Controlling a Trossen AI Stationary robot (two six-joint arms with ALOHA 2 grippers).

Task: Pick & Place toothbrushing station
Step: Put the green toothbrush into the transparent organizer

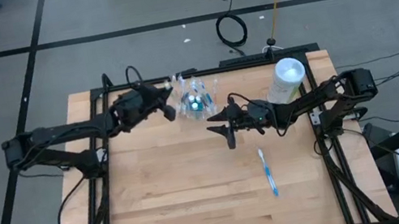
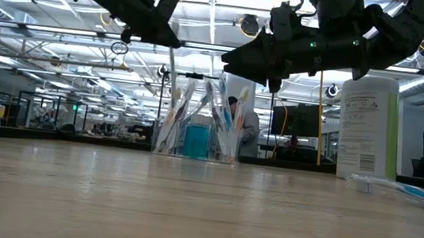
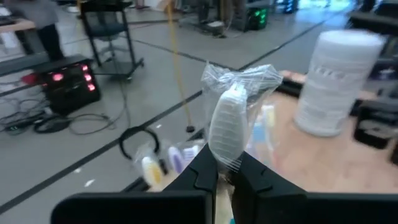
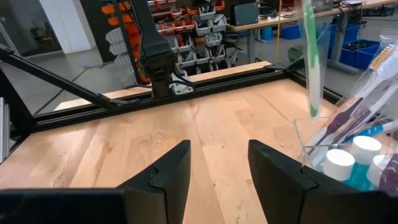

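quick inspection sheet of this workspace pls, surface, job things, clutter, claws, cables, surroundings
surface: wooden table, mostly bare
job's things: clear holder with wrapped toothbrushes and small bottles at the back; blue toothbrush lying flat; white canister upright
clutter: nothing seen
grippers: left claw shut on a wrapped toothbrush above the holder; right claw open, empty, beside the holder
cables: coiled black cable on the floor
surroundings: workshop, a person behind
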